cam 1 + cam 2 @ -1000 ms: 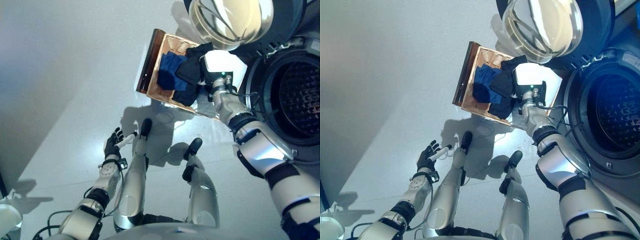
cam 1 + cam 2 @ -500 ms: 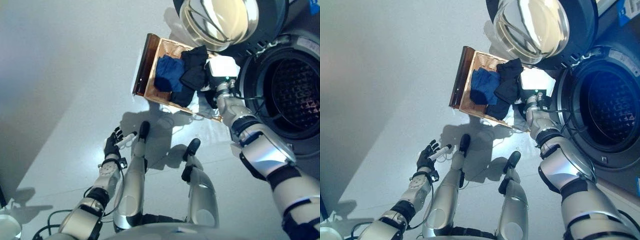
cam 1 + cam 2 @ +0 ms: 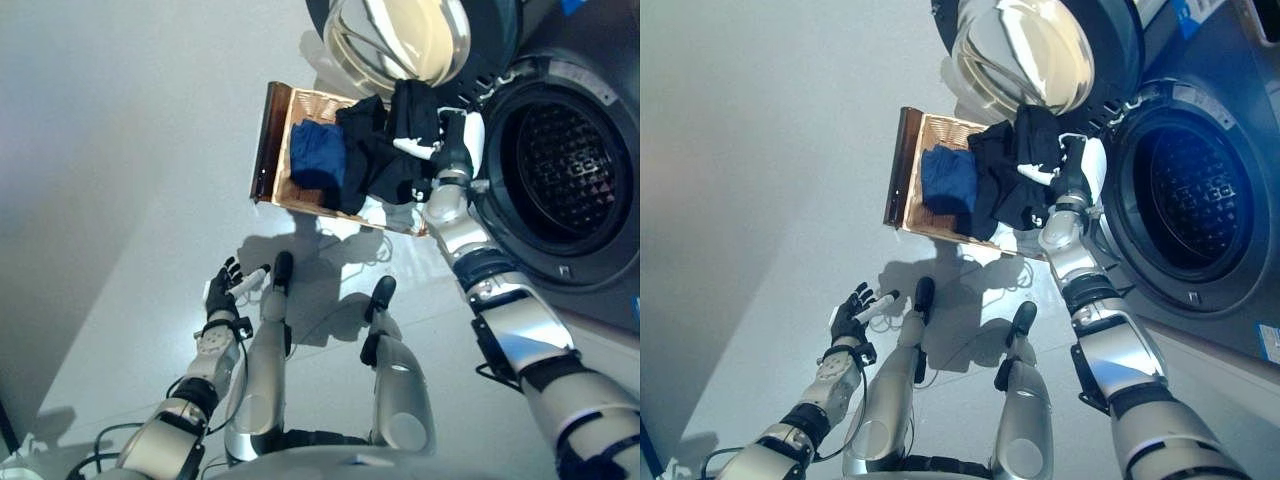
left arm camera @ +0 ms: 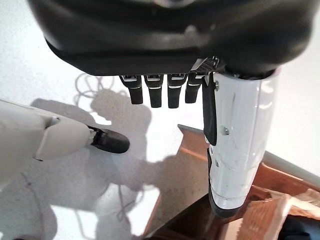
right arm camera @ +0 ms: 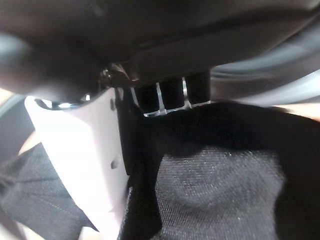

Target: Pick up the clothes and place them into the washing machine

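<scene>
Item one: our right hand [image 3: 447, 150], raised between the basket and the washer opening, fingers and white-covered thumb curled round a black garment [image 3: 400, 140]. The cloth hangs from the hand, its lower folds draping over the near corner of the wicker laundry basket [image 3: 268, 150]; in our right wrist view the same dark fabric [image 5: 220, 185] fills the space past the fingers.

Item two: a blue garment [image 3: 317, 155], lying inside the basket, beside the black one.

Item three: the front-loading washing machine [image 3: 1240, 200], its round glass door [image 3: 395, 35] swung open above the basket, the perforated drum [image 3: 560, 155] exposed just beside our right hand.

Item four: our left hand [image 3: 224, 290], low over the pale floor [image 3: 120, 150], well apart from the basket, fingers relaxed and holding nothing.
</scene>
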Motion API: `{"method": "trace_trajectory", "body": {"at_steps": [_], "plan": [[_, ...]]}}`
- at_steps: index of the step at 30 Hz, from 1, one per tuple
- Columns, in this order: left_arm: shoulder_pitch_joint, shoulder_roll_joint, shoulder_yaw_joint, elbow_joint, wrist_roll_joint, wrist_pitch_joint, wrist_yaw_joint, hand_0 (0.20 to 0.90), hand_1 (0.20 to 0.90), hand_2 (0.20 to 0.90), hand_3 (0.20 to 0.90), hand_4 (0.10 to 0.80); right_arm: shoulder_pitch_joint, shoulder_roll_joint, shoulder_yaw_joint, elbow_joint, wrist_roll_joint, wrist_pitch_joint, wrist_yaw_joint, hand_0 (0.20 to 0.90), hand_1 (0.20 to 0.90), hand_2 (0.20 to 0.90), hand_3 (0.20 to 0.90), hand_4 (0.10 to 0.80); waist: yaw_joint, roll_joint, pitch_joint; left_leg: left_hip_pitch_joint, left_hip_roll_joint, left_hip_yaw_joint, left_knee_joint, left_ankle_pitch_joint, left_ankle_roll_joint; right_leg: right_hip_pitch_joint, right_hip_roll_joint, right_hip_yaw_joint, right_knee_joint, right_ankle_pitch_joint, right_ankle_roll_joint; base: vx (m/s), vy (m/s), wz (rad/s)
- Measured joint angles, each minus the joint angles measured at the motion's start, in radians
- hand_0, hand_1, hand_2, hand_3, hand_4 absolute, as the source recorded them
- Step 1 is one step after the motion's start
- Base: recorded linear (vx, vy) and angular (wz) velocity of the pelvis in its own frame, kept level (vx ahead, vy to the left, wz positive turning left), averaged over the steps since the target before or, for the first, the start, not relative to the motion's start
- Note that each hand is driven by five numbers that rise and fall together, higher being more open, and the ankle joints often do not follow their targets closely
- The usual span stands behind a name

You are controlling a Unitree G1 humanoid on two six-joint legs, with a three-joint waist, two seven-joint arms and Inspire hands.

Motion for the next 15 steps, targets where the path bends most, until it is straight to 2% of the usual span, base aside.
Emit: {"method": "trace_trajectory", "body": {"at_steps": [6,9,15], "plan": [[0.047,-0.001,-0.001,0.001,-0.003,0.002,-0.005,0.900,0.900,0.900,0.900,0.800,0.127,0.078,-0.085,-0.042,0.310,-0.101,0.031,0.200,0.200,0.200,0.200,0.300,-0.003,0.004,0.000,0.023,0.000,0.017,-0.020,-0.001,0.002,0.001,0.001,0.026,-0.014,0.005,0.002,0.008,-0.007,-0.13],[0.050,-0.011,-0.004,-0.002,-0.005,0.003,-0.015,0.900,0.900,0.900,0.900,0.800,0.150,0.098,-0.134,-0.055,0.488,-0.153,0.042,0.200,0.200,0.200,0.200,0.300,-0.004,0.027,0.005,0.022,-0.002,0.021,-0.020,-0.004,0.002,0.000,-0.001,0.030,-0.017,0.007,0.002,0.002,-0.001,-0.04],[0.052,-0.042,-0.016,-0.008,-0.037,0.003,-0.023,0.900,0.900,0.900,0.900,0.800,0.147,0.121,-0.232,-0.072,0.697,-0.279,0.051,0.200,0.200,0.200,0.200,0.300,-0.010,0.086,0.003,0.013,-0.003,0.021,-0.020,-0.007,0.001,-0.004,-0.002,0.030,-0.025,0.009,0.005,0.006,-0.004,0.00]]}}
